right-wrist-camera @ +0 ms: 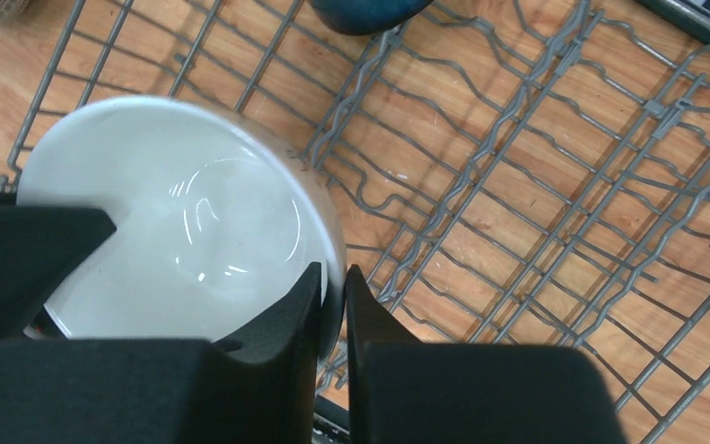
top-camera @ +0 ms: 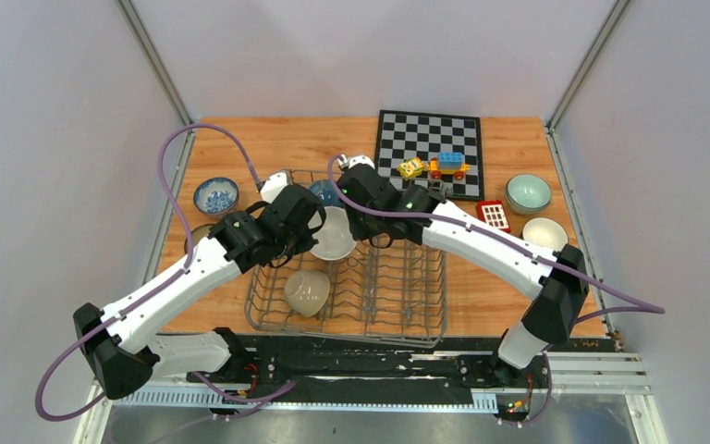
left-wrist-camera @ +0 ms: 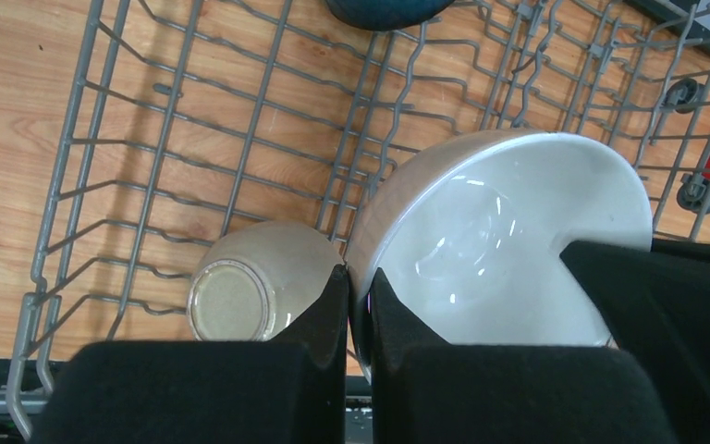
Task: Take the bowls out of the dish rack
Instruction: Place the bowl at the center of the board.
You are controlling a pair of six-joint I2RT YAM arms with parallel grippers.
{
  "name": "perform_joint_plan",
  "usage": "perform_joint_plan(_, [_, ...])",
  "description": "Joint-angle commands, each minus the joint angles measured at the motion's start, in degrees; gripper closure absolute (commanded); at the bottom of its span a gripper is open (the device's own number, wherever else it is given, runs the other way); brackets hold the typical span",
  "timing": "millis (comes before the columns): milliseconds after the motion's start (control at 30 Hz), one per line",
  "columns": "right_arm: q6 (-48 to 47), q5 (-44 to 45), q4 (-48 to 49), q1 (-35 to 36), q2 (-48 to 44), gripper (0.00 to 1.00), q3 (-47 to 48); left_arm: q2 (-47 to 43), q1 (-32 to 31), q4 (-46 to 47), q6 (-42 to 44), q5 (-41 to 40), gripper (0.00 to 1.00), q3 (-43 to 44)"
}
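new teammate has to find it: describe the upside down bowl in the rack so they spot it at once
Find the big grey wire dish rack on the wooden table. In its near left corner lies a small beige bowl. Unlike the white-lined bowl behind it, it is turned over, foot ring showing.

The left arm (top-camera: pixel 171 291) rises from its base and leans right; the right arm (top-camera: pixel 495 245) rises and leans left, so the two wrists meet in the middle. The left hand (left-wrist-camera: pixel 359 289) pinches one rim of the white-lined bowl (left-wrist-camera: pixel 499 240), its fingers nearly together. The right hand (right-wrist-camera: pixel 333 285) clamps the opposite rim in the same narrow pinch.
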Motion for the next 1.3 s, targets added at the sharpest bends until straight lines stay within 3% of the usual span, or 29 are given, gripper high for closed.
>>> perform_joint_plan(0, [-1.0, 1.7, -2.2, 0.5, 0.7, 0.99, 1.8, -0.8, -0.4, 3.1, -1.5, -1.6, 1.00, 2.4])
perform_joint_plan(167, [-0.9, 2.0, -2.3, 0.4, -0.2, 1.00, 1.5, -1.5, -0.4, 4.4, -0.5, -2.1, 0.98, 1.4])
perform_joint_plan(300, [-1.3, 3.3, -4.0, 0.4, -1.2, 1.00, 2.6, -2.8, -0.4, 6.6, 1.7, -2.8, 0.49, 0.1])
perform_joint_plan(400, [-3.0, 5.5, -6.6, 0.0, -3.3, 1.00, 3.8, -3.8, -0.4, 8.1, 5.7, -2.9, 0.05, 0.7])
perform_joint_plan(433, [-4.1, 6.6, -7.9, -0.2, -4.5, 1.00, 4.2, -4.3, -0.4, 8.5, 7.3, -3.1, 0.01, 1.0])
perform_joint_plan(633, [-8.4, 12.6, -15.3, -5.9, -18.1, 1.00, -2.3, -10.7, -0.3, 9.9, 16.3, -11.0, 0.00, -0.7])
perform_joint_plan(833, [-10.6, 10.5, -18.5, -23.9, -34.9, 1.00, -14.4, -20.0, -0.1, 16.8, 21.8, -13.3, 0.00, -10.8])
perform_joint_plan(1100, [-2.3, 1.9, -11.8, -42.2, -42.5, 1.00, -30.9, -23.4, -0.1, 17.4, 15.7, -13.6, 0.00, -20.5])
perform_joint_plan(1267, [5.8, -1.0, -5.9, -49.3, -45.1, 1.00, -42.1, -23.8, -0.1, 16.3, 10.3, -12.1, 0.00, -23.5])
